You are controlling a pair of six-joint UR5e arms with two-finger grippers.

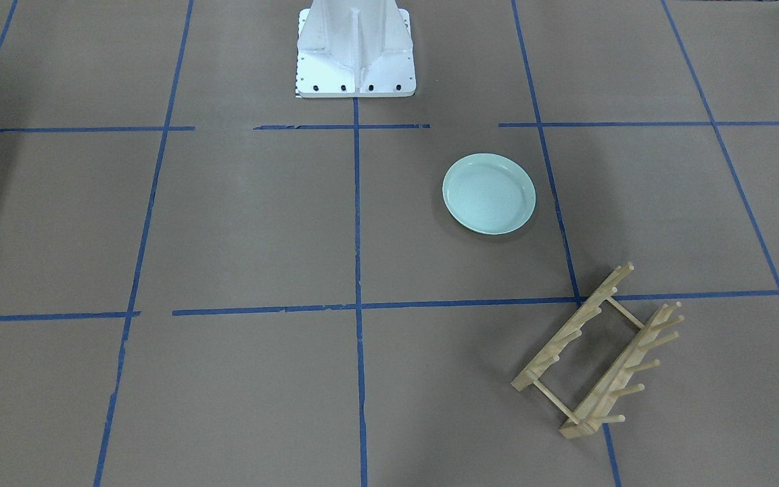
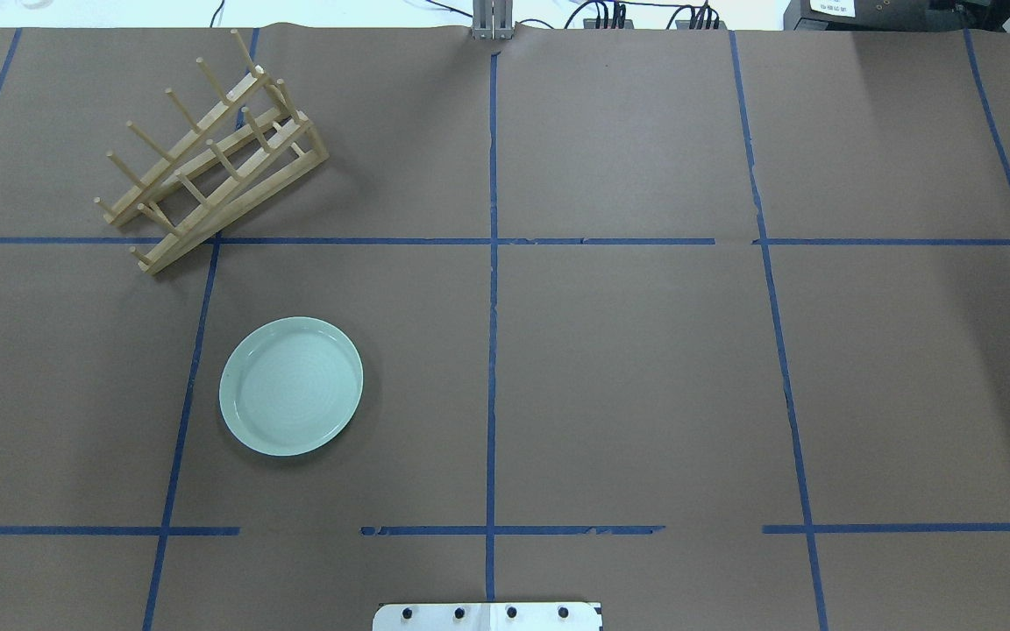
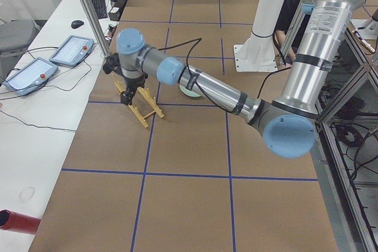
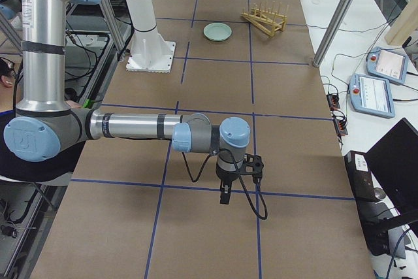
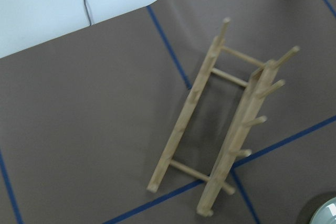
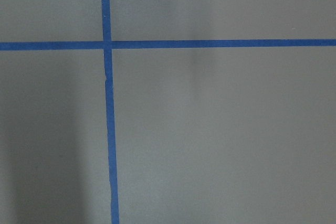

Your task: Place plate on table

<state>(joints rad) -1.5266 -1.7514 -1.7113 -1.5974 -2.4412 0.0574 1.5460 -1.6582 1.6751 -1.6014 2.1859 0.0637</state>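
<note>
The pale mint-green plate (image 1: pixel 489 193) lies flat on the brown paper-covered table (image 1: pixel 247 223), near the wooden rack. It also shows in the overhead view (image 2: pixel 291 386) and far off in the exterior right view (image 4: pixel 217 31). No gripper touches it. My left gripper (image 3: pixel 129 84) hangs over the rack and shows only in the exterior left view; it is open. My right gripper (image 4: pixel 225 195) hovers over bare table far from the plate and shows only in the exterior right view; it is open too.
The empty wooden peg rack (image 2: pixel 211 166) stands at the far left of the overhead view, also seen by the left wrist camera (image 5: pixel 220 129). The white pedestal base (image 1: pixel 356 47) sits at the robot's edge. Teach pendants (image 3: pixel 71 48) lie on the side bench.
</note>
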